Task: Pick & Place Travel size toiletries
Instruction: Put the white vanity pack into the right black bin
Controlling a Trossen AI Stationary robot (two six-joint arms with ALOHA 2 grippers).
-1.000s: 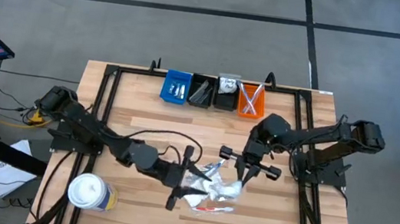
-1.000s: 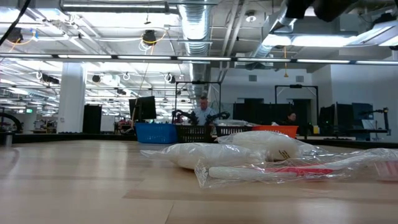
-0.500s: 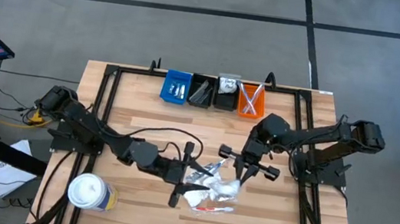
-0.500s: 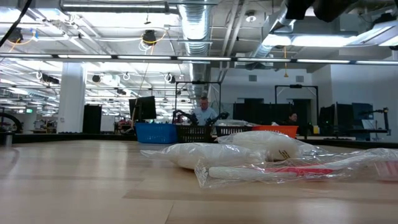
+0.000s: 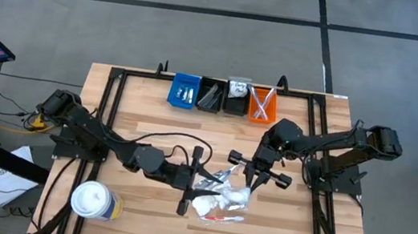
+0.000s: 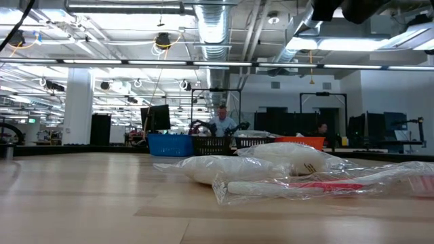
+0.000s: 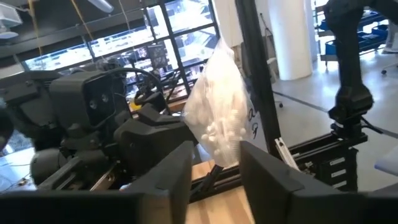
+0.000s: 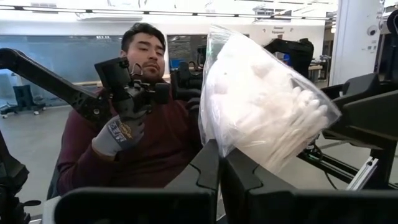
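With some toiletries already lying in the bins (image 5: 224,97) and a heap of sachets (image 5: 220,201) waiting mid-desk, the right tool (image 5: 253,181) is gripping a clear bag of cotton swabs (image 8: 261,118) above that heap, the left tool (image 5: 198,184), half-closed, is nosing in beside it.

Even overhead light washes my table (image 5: 152,118), leaving only faint shadows. At table height, ceiling strip lights (image 6: 129,8) glare and the nearest boards blur. In my left wrist view, bright windows (image 7: 155,37) backlight the scene; my own dark fingers (image 8: 208,171) sit soft-focused.
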